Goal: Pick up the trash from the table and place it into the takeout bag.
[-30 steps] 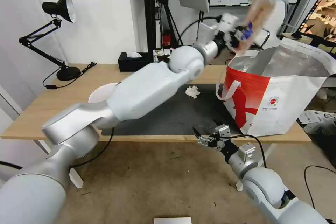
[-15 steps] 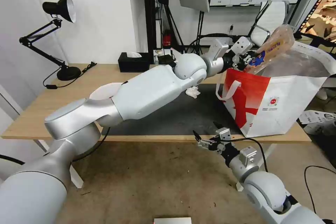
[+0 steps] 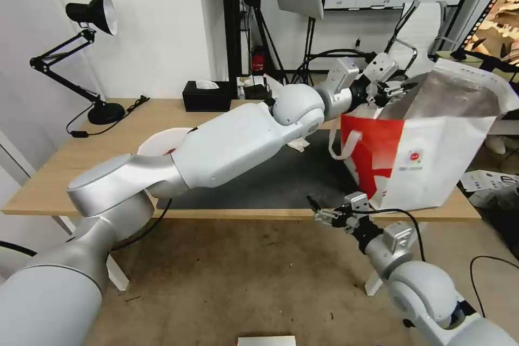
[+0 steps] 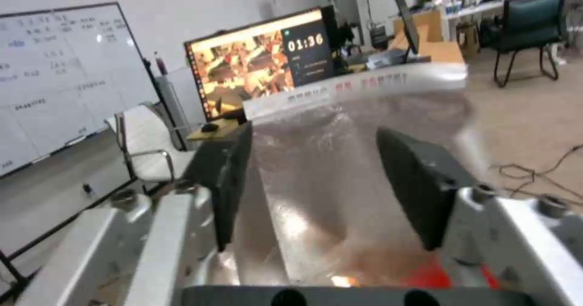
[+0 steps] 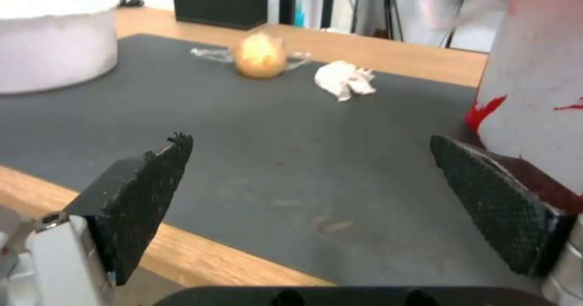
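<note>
Half a second earlier the left pincer (image 3: 399,88) had held a clear printed plastic wrapper over the takeout bag (image 3: 427,146); that wrapper had since left its grip and could not be seen, and the bag's near side had tipped and shifted slightly. The left arm reached long across the counter (image 3: 75,157), elbow above the dark grey mat (image 3: 281,178), wrist level with the bag's rim. Its pincer stood released, fingers (image 4: 419,183) spread apart at the mouth of the bag, with the silver foil lining (image 4: 328,160) straight ahead between them.

The right arm hung low in front of the counter's near edge, its pincer (image 3: 324,215) also released, fingers (image 5: 145,196) wide and pointing over the edge toward the mat (image 5: 273,151). It had drifted a little toward the bag since the earlier frame.

Trash remained on the mat: the crumpled white tissue (image 5: 346,79), the knotted clear bag with its tan lump (image 5: 260,55), and the white bowl (image 5: 54,37) to the left side. The tissue (image 3: 296,145) lay just under the left forearm, near the bag's strap handle (image 3: 346,140). Open mat lay between the right pincer and those pieces. A black tissue box (image 3: 205,96) sat at the counter's back edge and a desk lamp (image 3: 92,16) at the far left.
</note>
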Robot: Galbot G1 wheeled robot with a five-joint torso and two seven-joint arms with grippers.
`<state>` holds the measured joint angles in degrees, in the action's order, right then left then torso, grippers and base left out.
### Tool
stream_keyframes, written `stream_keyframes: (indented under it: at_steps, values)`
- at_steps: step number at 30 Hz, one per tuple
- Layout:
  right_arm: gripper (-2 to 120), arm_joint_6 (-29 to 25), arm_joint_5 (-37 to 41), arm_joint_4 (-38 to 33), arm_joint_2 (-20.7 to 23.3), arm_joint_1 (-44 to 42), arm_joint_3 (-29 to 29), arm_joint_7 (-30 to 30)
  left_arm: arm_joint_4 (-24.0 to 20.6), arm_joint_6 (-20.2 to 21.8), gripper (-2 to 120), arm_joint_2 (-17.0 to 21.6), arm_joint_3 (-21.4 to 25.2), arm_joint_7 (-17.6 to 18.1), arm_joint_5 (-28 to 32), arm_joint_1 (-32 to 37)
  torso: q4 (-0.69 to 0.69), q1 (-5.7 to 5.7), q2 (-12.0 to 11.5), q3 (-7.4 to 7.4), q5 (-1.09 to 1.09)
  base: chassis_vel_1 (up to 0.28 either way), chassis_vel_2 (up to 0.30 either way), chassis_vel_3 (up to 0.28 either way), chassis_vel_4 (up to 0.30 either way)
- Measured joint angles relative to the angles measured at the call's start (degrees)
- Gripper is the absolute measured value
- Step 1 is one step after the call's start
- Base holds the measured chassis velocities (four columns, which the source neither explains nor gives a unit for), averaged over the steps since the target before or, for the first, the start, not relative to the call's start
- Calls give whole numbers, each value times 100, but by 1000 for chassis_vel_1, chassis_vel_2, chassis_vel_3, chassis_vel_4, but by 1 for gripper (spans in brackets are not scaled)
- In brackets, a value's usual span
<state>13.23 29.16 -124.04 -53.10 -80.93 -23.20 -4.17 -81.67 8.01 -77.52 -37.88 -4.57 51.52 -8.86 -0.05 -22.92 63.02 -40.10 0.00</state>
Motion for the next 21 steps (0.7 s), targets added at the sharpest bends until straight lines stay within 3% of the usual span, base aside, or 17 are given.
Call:
stream_keyframes:
  at_steps: [2,3,4,5,6,7,10,12,14,16,18,20,21]
  values:
    - [100,-15,10,-94,-7,-101,-81,-3,-382,6,74,370,110,155,16,181,1,1,1,0,0,0,0,0,0]
    - [100,-15,10,-94,-7,-101,-81,-3,-382,6,74,370,110,155,16,181,1,1,1,0,0,0,0,0,0]
    - [100,-77,10,-167,-14,-183,-143,-30,-823,12,78,783,282,348,21,472,8,1,1,0,-1,0,0,0,0]
    - [100,-149,4,-215,-28,-246,-187,-93,-1165,12,85,1087,481,486,18,780,7,1,1,0,-3,0,0,0,0]
    - [100,-149,4,-215,-28,-246,-187,-93,-1165,12,85,1087,481,486,18,780,7,1,1,0,-3,0,0,0,0]
    - [100,-223,-3,-256,-45,-303,-222,-180,-1524,14,90,1434,732,636,-8,1184,7,1,1,0,-4,0,0,0,0]
    - [100,-289,-8,-282,-58,-341,-240,-238,-1763,12,93,1698,923,738,-99,1488,5,1,1,0,-5,0,0,0,0]
    - [100,-764,-117,-371,-148,-586,-321,-517,-2703,-243,99,2797,2061,874,-872,3100,8,1,1,0,-2,0,0,0,0]
    - [100,-860,-138,-387,-175,-647,-339,-551,-2827,-313,100,2914,2267,871,-1014,3426,8,1,1,0,-5,0,0,0,0]
    - [100,-1310,-187,-415,-303,-883,-400,-611,-3195,-611,100,3189,3209,900,-1632,4779,5,2,1,1,-4,0,0,0,0]
    - [100,-1435,-192,-415,-336,-934,-405,-612,-3277,-668,100,3190,3482,939,-1774,5123,4,2,2,1,-2,0,0,0,0]
    - [100,-2089,-276,-329,-494,-1122,-421,-564,-3607,-873,100,2972,4504,1225,-2312,6629,6,1,1,1,-4,0,0,0,0]
    - [100,-2089,-276,-329,-494,-1122,-421,-564,-3607,-873,100,2972,4504,1225,-2312,6629,6,1,1,1,-4,0,0,0,0]
